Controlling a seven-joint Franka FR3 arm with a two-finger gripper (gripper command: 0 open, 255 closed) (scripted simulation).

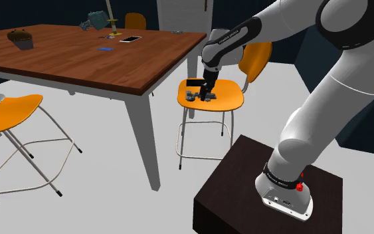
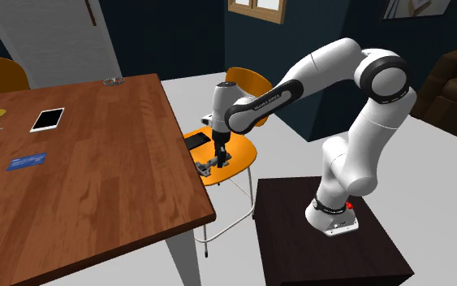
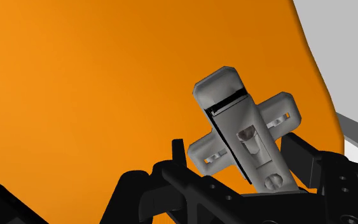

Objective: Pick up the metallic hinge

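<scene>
**The black claw is down at the grey cross-shaped metal hinge on the orange chair seat.**
The hinge lies flat near the seat's front edge, away from the backrest, right at the claw's tip (I cannot tell if the claw is pinching it or not). To do this well, the claw should squeeze the hinge across its middle, hold tight, then go straight up slowly so the hinge does not slip.

hinge: grey matt metal | seat: smooth orange | table: wood
</scene>
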